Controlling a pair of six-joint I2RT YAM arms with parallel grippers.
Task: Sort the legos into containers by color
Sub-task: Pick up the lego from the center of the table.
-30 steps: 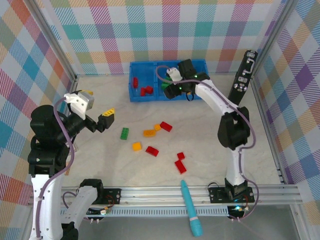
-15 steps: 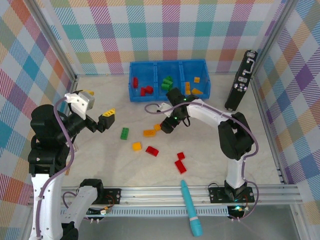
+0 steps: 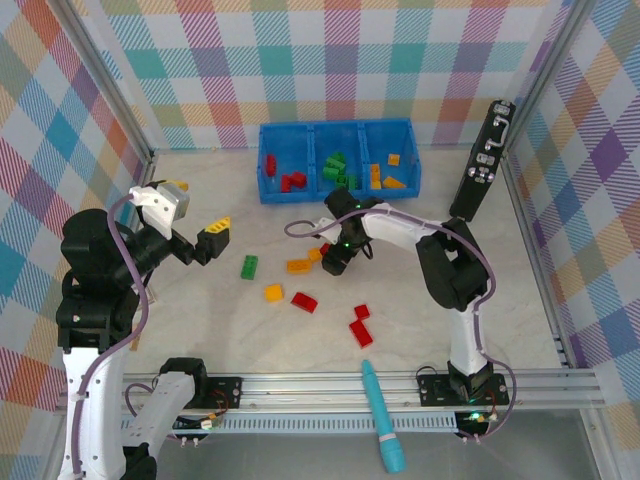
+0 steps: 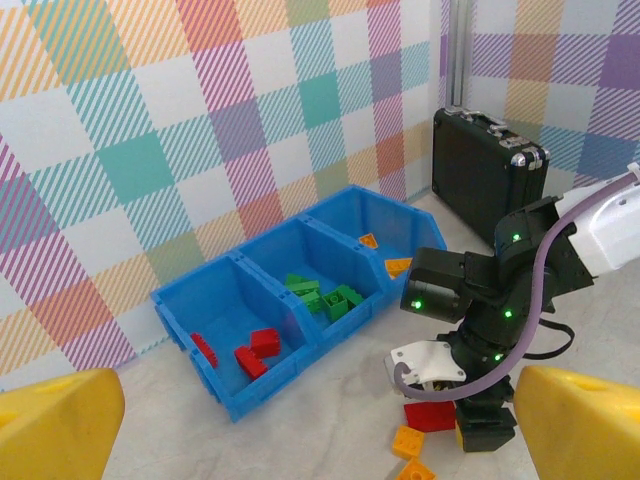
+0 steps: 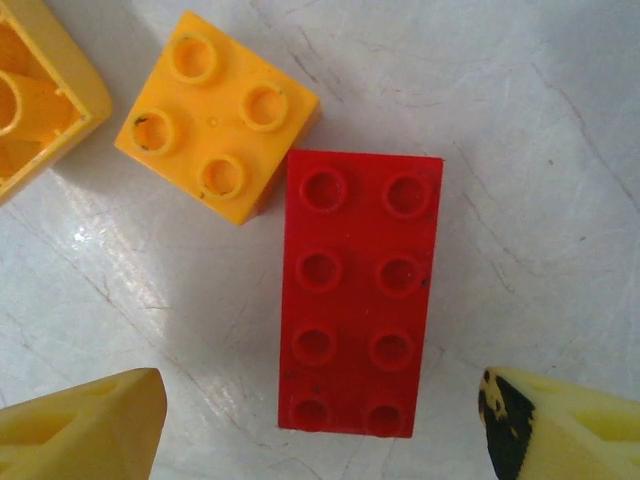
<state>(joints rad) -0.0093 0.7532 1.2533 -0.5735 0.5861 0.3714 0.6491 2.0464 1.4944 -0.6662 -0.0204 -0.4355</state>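
Right pincer (image 3: 335,258) low over mid-bench legos (image 3: 304,301); left pincer (image 3: 212,240) raised, wide, empty | top: blue bin (image 3: 337,124) holds reds, greens, oranges apart; about eight unsorted | left wrist: bin part-filled | right wrist: jaws wide astride red brick (image 5: 360,292), orange brick (image 5: 215,115) touching | no legible writing

The right pincer (image 5: 320,420) has matt yellow plastic fingers (image 5: 85,425); between them lies a glossy red plastic brick (image 5: 360,292); beneath, a smooth marbled tabletop (image 5: 520,150), faintly shiny.
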